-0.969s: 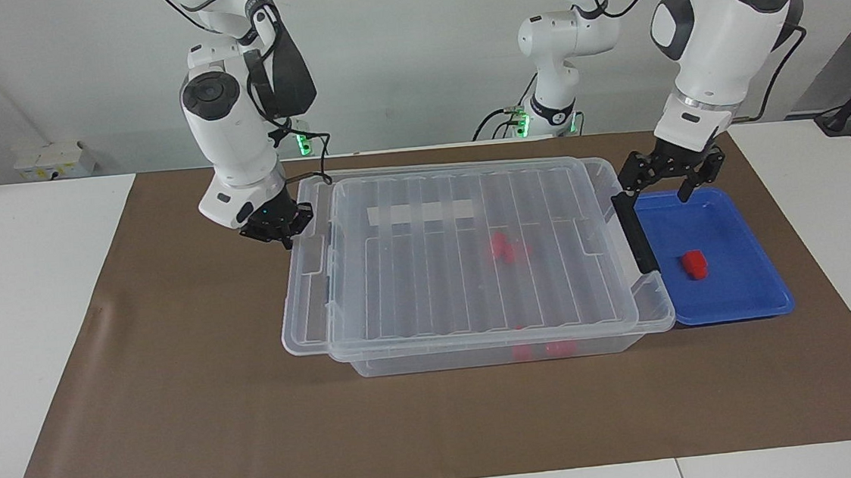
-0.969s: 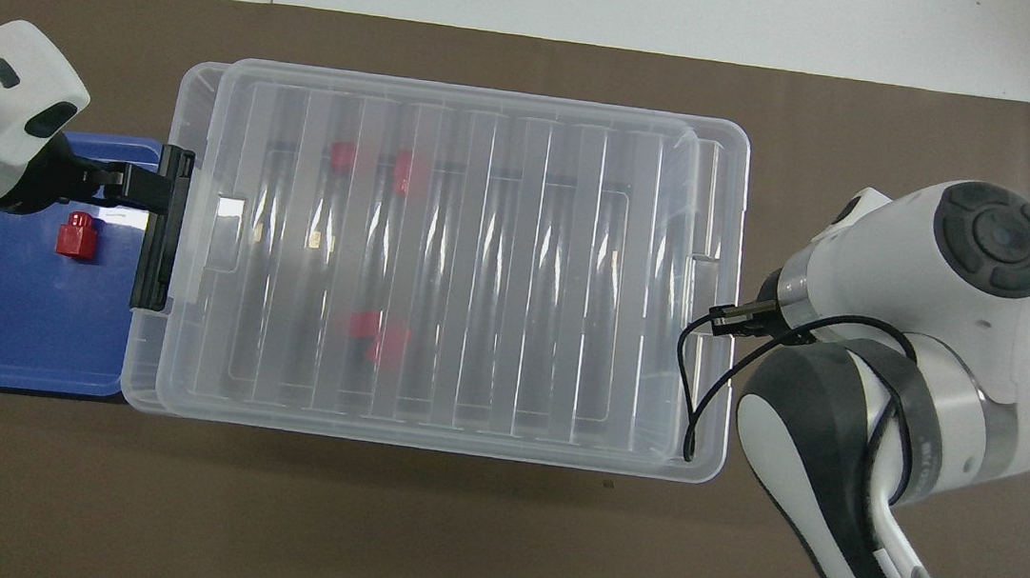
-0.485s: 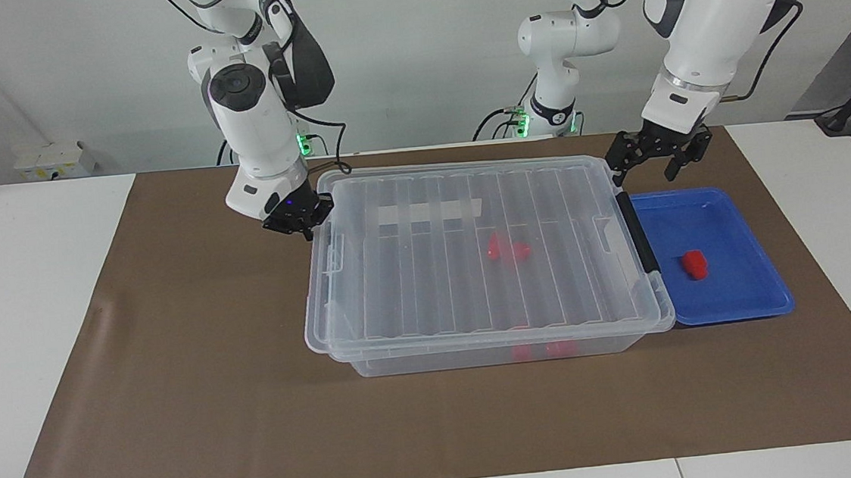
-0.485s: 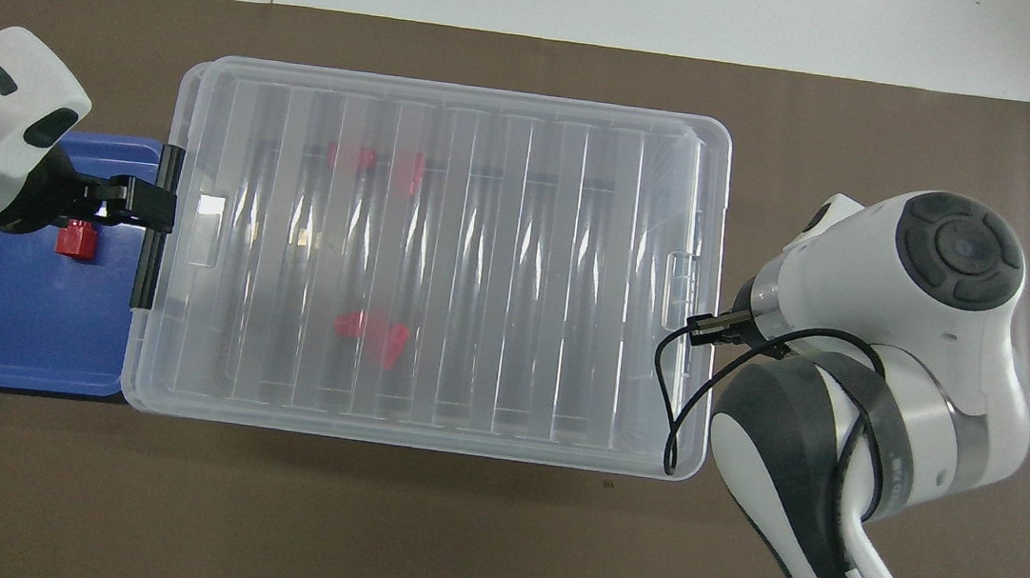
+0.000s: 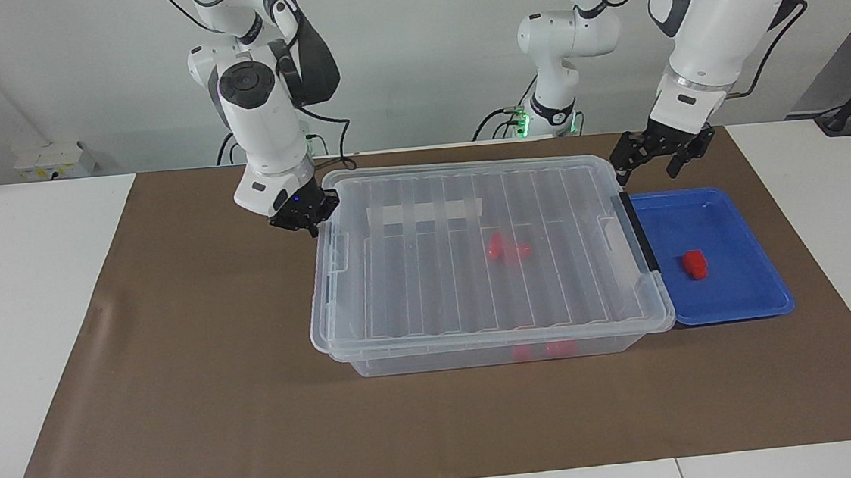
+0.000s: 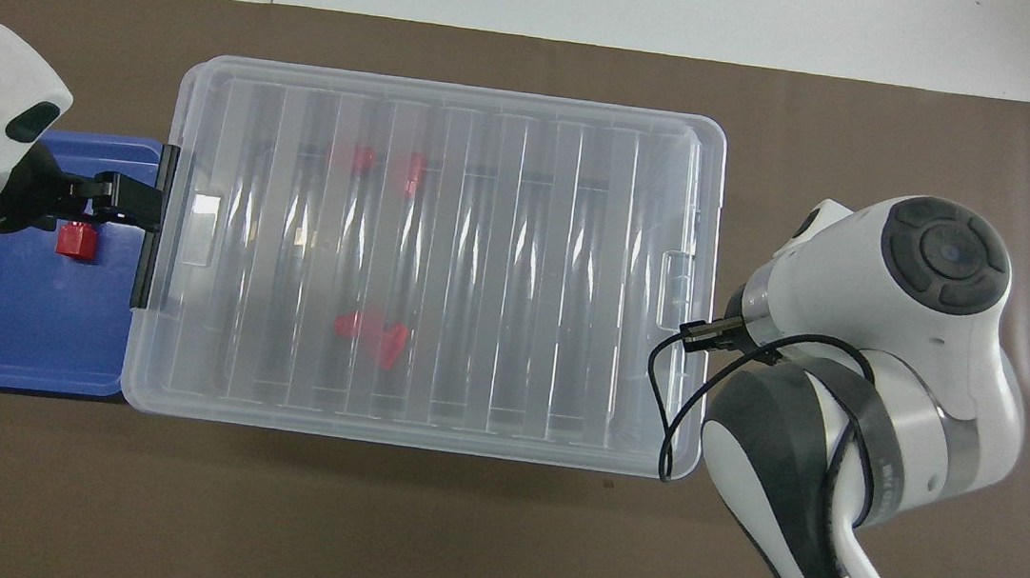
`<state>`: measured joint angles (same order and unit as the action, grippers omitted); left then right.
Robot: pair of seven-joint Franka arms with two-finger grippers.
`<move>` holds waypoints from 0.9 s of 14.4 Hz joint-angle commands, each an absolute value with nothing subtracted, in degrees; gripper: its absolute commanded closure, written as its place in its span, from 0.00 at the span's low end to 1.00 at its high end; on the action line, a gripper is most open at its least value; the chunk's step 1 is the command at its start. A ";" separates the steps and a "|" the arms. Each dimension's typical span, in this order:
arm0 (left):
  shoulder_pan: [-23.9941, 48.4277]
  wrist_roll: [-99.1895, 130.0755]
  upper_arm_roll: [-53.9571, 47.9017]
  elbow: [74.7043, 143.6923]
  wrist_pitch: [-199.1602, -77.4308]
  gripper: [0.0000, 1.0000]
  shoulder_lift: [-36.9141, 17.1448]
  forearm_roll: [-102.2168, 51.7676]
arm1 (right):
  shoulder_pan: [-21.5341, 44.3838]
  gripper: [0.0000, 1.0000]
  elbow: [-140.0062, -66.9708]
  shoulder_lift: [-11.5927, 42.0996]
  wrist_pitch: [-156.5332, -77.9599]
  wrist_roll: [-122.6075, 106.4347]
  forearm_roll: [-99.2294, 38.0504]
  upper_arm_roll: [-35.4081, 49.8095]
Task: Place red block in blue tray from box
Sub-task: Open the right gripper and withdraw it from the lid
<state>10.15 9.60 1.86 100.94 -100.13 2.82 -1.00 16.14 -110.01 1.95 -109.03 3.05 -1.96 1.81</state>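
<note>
The red block point(image 5: 694, 264) lies in the blue tray point(image 5: 750, 305) at the left arm's end of the desk point(image 5: 59, 313), touching no pincer; the left pincer point(image 5: 653, 156), released and empty, hangs above the tray's corner nearest the robots; the lidded box point(image 5: 473, 265) sits just beside the tray; the right pincer point(image 5: 302, 212), clenched on nothing, hovers at the box's edge toward the right arm's end.
</note>
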 commanded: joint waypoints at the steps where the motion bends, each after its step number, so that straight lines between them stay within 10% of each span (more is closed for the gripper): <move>1: 10.28 10.20 2.29 101.42 -98.53 0.00 4.13 -1.67 | 15.82 1.00 -111.53 0.26 -108.19 2.20 -3.34 2.20; 6: 9.05 10.20 3.08 101.43 -98.96 0.00 4.13 -1.67 | 14.77 1.00 -111.36 -0.96 -108.02 2.90 -3.34 1.76; 8: 8.96 10.20 3.08 101.43 -98.96 0.00 4.13 -1.67 | 12.41 0.19 -110.83 -1.40 -108.11 2.81 -3.34 1.49; 9: 8.96 10.20 3.08 101.43 -98.96 0.00 4.13 -1.67 | 11.00 0.00 -110.83 -1.84 -108.11 2.90 -3.34 1.49; 13: 8.96 10.20 3.08 101.43 -98.96 0.00 4.13 -1.67 | 5.90 0.00 -108.91 -3.43 -107.49 2.81 -3.16 1.41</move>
